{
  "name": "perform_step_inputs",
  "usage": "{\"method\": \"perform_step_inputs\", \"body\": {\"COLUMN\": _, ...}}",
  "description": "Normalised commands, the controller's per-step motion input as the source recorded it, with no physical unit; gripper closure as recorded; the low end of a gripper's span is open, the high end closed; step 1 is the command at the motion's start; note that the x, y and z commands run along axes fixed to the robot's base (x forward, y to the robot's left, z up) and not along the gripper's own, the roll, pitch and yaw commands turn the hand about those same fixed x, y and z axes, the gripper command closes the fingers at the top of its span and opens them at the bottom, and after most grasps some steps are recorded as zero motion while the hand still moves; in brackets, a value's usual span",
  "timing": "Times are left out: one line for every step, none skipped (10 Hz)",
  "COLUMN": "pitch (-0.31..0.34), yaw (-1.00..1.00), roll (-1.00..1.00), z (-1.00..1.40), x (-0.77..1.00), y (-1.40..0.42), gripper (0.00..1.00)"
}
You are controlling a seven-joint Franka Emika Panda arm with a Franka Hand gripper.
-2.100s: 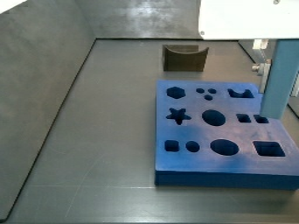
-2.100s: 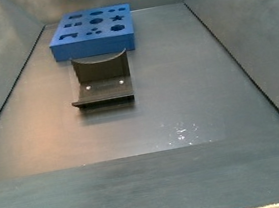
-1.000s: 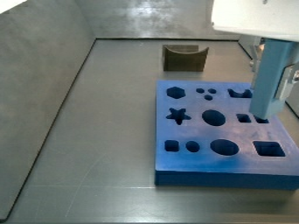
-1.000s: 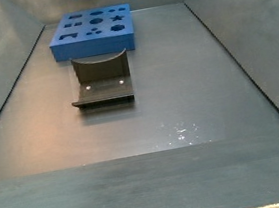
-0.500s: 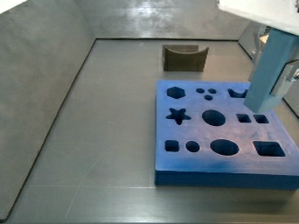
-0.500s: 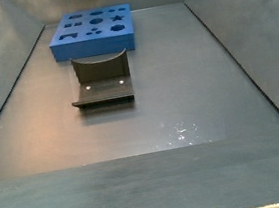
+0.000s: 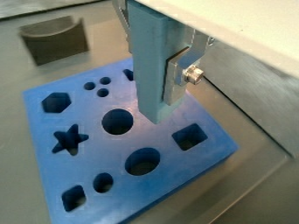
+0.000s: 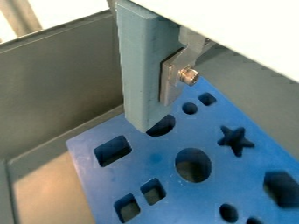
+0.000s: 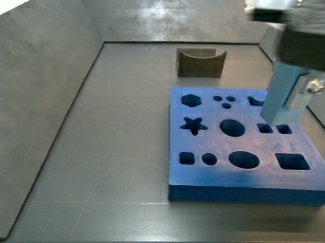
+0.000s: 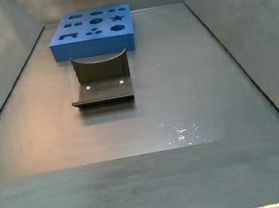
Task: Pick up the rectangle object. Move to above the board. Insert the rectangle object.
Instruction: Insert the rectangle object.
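One end effector (image 9: 295, 90) above the board (image 9: 241, 147), one rectangle object (image 7: 156, 66), one dark U-shaped holder (image 10: 102, 80).

Gripper (image 9: 295, 95) w/ rectangle object (image 7: 156, 66) hangs over board (image 9: 210, 142); floor left open (holder (image 9: 200, 63) far back).

- No readable text, labels, brands or numbers appeared on the board (image 9: 241, 152), the rectangle object (image 7: 156, 66) between the fingers, or the gripper (image 9: 287, 95).

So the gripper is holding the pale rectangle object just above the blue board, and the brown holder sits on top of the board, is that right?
Not quite: the holder stands on the floor beside the board, as a side view shows. The gripper does hold the rectangle object above it.
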Motion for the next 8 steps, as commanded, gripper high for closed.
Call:
{"method": "perform_step_inputs", "body": {"pitch": 0.0, "yaw": -1.0, "roll": 0.0, "z": -0.18, "x": 0.0, "y": 0.0, "gripper": 1.0}}
{"method": "perform_step_inputs", "body": {"pitch": 0.0, "yaw": -1.0, "roll": 0.0, "z": -0.19, "x": 0.0, "y": 0.0, "gripper": 1.0}}
{"method": "perform_step_inputs", "body": {"pitch": 0.0, "yaw": -1.0, "roll": 0.0, "z": -0.21, "x": 0.0, "y": 0.0, "gripper": 1.0}}
{"method": "perform_step_inputs", "body": {"pitch": 0.0, "yaw": -1.0, "roll": 0.0, "z": -0.18, "x": 0.0, "y": 0.0, "gripper": 1.0}}
{"method": "perform_step_inputs", "body": {"pitch": 0.054, "yaw": -0.05, "roll": 0.0, "z": 0.0, "x": 0.07, "y": 0.01, "gripper": 1.0}}
{"method": "perform_step_inputs", "body": {"pitch": 0.0, "yaw": -0.02, "roll": 0.0, "z": 0.0, "x": 0.1, "y": 0.0, "gripper": 1.0}}
{"method": "perform_step_inputs", "body": {"pitch": 0.086, "yaw": -0.19, "roll": 0.03, "z": 0.0, "x": 0.72, "y": -0.25, "gripper": 1.0}}
{"method": "perform_step_inputs", "body": {"pitch": 0.0, "yaw": -0.2, "roll": 0.06, "z": -0.09, "x": 0.85, "y": -0.29, "gripper": 1.0}}
